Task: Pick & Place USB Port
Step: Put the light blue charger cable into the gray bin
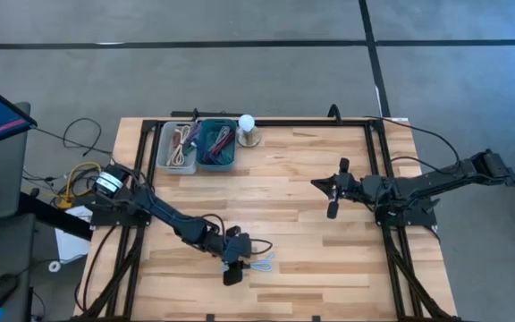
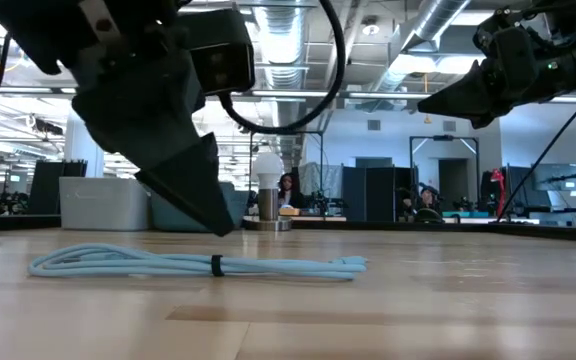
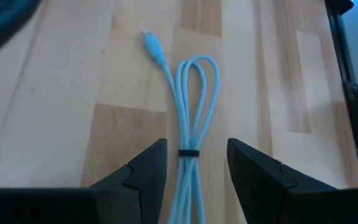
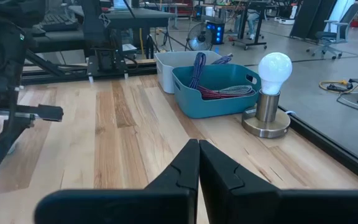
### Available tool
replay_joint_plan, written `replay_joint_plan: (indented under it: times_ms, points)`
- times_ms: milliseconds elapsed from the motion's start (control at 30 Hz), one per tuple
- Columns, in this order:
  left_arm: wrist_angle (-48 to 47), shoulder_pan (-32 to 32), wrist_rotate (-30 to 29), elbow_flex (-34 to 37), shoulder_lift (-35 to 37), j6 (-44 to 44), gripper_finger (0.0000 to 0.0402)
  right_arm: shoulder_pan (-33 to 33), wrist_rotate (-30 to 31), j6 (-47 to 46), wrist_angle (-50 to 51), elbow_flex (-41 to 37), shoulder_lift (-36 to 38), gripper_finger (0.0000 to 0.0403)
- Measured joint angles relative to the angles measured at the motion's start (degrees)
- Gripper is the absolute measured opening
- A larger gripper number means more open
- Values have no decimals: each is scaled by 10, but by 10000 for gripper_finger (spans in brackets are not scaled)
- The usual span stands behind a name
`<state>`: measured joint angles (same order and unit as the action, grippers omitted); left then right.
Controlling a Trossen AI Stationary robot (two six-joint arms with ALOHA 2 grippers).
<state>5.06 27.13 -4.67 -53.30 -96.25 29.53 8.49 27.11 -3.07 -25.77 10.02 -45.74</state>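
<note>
Left wrist view: the light-blue USB cable [image 3: 190, 112] lies coiled on my wooden counter [image 1: 311, 224] near its front edge, between my left jaws [image 3: 196, 163], partly open. My right jaws [image 4: 198, 163] hang pressed together, mid-counter. Bare wood surrounds the cable; teal bin [image 4: 215, 90] and bulb lamp [image 4: 271, 93] sit far back.

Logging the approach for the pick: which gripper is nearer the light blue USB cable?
Left. The left gripper straddles the light blue USB cable, fingers open; the right gripper hovers far off.
</note>
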Motion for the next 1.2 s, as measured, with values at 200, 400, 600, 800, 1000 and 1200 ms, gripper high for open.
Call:
replay_joint_plan:
  times_ms: [200, 400, 600, 800, 1000, 1200]
  points:
    - [-2, 2, 13, 0, -9, 13, 168, 0, 0, 0, 0, 0, 0, 3]
    - [6, 4, 15, -1, -47, 27, 168, 1, 0, 0, 0, 0, 0, 3]
    - [7, 5, 10, -1, -55, 27, 158, 0, 0, -5, 0, 0, 0, 3]
    - [2, 4, 8, 0, -56, 27, 90, 0, 0, -15, -1, 0, 0, 3]
    - [1, 4, 8, 0, -57, 30, 26, 0, 0, -15, -6, 0, 0, 3]
    - [1, 5, -1, 0, -56, 22, 9, 0, 0, -15, -6, 0, 0, 3]
